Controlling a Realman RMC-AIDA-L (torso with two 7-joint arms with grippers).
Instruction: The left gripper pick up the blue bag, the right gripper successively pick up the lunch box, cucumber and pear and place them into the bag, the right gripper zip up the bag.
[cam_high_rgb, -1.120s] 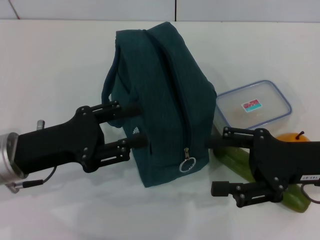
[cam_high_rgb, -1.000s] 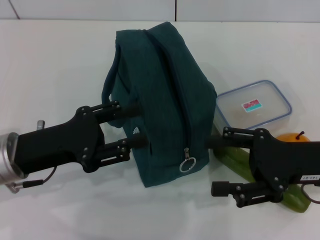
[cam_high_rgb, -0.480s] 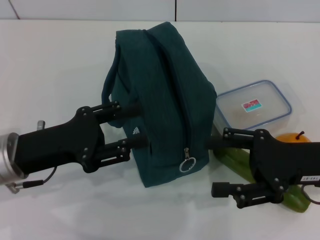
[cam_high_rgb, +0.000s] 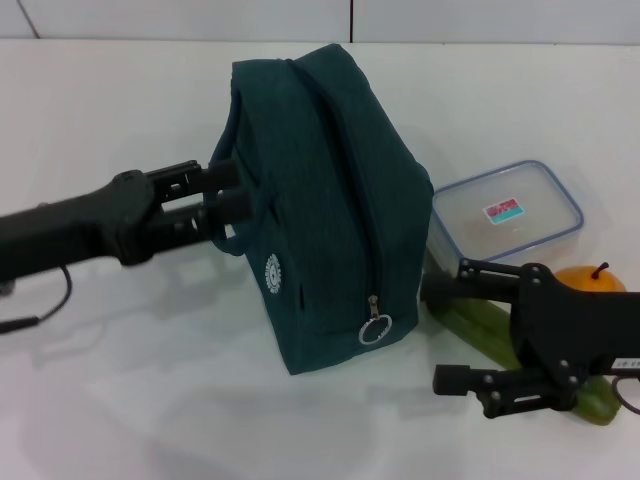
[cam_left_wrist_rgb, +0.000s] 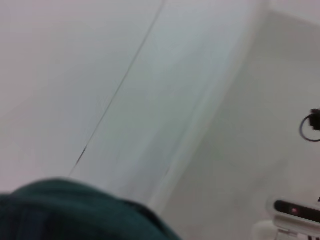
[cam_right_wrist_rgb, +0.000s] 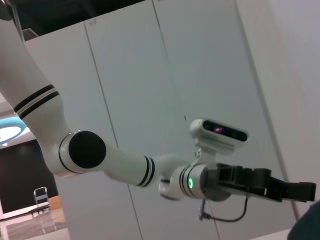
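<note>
The blue bag (cam_high_rgb: 320, 190) stands upright in the middle of the white table, its zip closed and the ring pull (cam_high_rgb: 375, 329) low on the front end. My left gripper (cam_high_rgb: 232, 192) reaches in from the left and sits at the bag's handle loop (cam_high_rgb: 238, 246). The bag's fabric (cam_left_wrist_rgb: 75, 215) fills a corner of the left wrist view. My right gripper (cam_high_rgb: 434, 332) stands open and empty, low beside the bag's front right corner, over the cucumber (cam_high_rgb: 482, 325). Behind it are the lunch box (cam_high_rgb: 505, 215) and the pear (cam_high_rgb: 590, 275).
The table top (cam_high_rgb: 120, 380) is white, with a wall seam along its far edge. The right wrist view looks across at the left arm (cam_right_wrist_rgb: 125, 167) with its green light, and at that arm's wrist camera (cam_right_wrist_rgb: 218, 131).
My left gripper has swung up and left from the bag's side to its handle loop, and a round white logo on the bag now shows. The right gripper has shifted slightly.
</note>
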